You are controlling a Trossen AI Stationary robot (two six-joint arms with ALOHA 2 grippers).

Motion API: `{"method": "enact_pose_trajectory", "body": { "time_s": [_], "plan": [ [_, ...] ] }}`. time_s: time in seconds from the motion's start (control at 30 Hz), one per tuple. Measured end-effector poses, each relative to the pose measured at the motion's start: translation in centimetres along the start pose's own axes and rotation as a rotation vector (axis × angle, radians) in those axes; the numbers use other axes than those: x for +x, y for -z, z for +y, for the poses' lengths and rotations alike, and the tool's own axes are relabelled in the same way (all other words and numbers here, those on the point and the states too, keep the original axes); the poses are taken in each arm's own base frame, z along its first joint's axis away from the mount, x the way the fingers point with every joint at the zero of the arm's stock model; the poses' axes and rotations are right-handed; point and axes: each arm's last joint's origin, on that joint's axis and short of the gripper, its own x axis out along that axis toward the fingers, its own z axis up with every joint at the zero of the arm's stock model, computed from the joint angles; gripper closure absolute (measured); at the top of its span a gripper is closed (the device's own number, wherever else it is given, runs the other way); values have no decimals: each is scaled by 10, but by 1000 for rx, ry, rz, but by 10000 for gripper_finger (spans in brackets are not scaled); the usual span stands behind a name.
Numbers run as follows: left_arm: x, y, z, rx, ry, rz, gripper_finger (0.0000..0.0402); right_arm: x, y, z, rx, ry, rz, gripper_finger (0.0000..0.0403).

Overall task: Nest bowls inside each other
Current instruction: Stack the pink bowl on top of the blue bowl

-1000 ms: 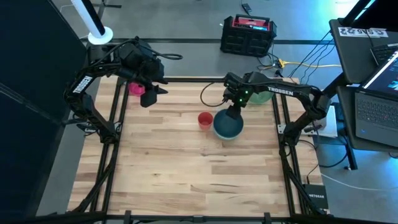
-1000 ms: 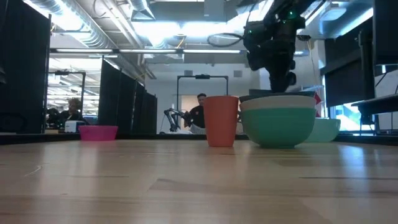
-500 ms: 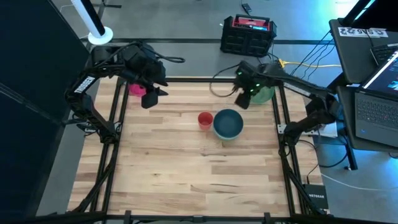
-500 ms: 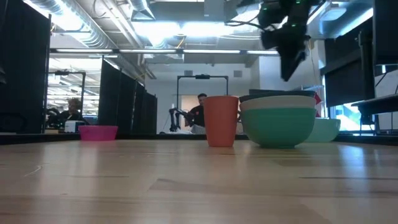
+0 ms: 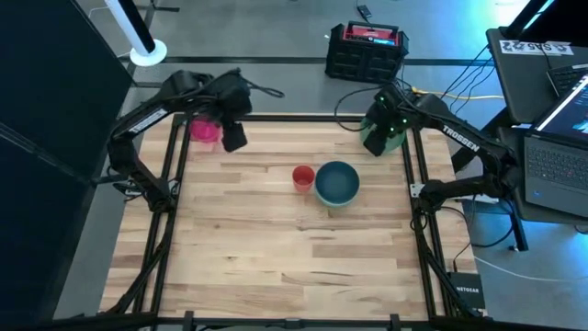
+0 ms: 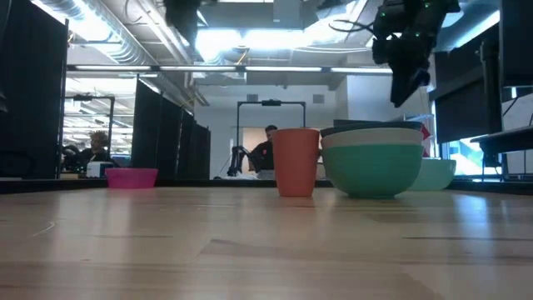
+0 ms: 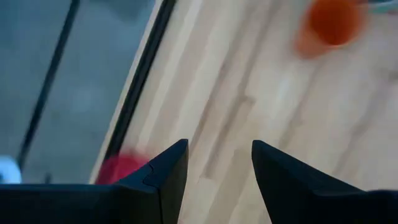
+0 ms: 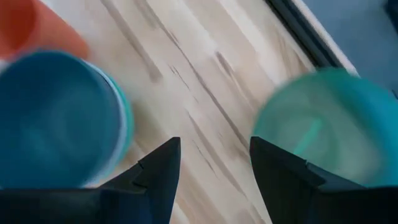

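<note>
A nested stack stands mid-table: a dark teal-blue bowl [image 5: 337, 182] sits inside a white one, which sits inside a green bowl [image 6: 372, 171]. A pink bowl [image 5: 204, 131] rests on its base at the far left. A pale green bowl [image 5: 393, 138] stands at the far right. My left gripper [image 5: 235, 138] hovers open just right of the pink bowl [image 7: 121, 168]. My right gripper [image 5: 375, 143] hangs open and empty above the table, between the stack [image 8: 56, 118] and the pale green bowl [image 8: 323, 124].
A red cup [image 5: 303, 176] stands upright just left of the stack. Black frame rails run along the table's left and right edges. The near half of the wooden table [image 5: 285, 267] is bare. A black crate [image 5: 367, 51] sits on the floor beyond the far edge.
My right gripper has risen off the bowl stack and swung toward the table's far right corner, ending beside the pale green bowl. My left gripper has come down and shifted slightly right, beside the pink bowl. No bowl has moved.
</note>
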Motion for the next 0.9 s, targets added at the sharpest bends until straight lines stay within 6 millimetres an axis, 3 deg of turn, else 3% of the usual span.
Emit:
{"method": "enact_pose_trajectory", "body": {
  "time_s": [0.2,0.4,0.77,0.9],
  "plan": [
    [52,18,49,-225,-117,140,239,-7,-3,3,-50,-104,-102,221],
    [97,55,95,-445,-221,279,239,-14,-5,7,-109,-204,-204,221],
    [152,103,116,-498,-169,369,239,-36,-1,12,-110,-197,-324,221],
    [165,108,118,-484,-161,372,239,-37,-1,12,-105,-206,-329,221]
  ]
}}
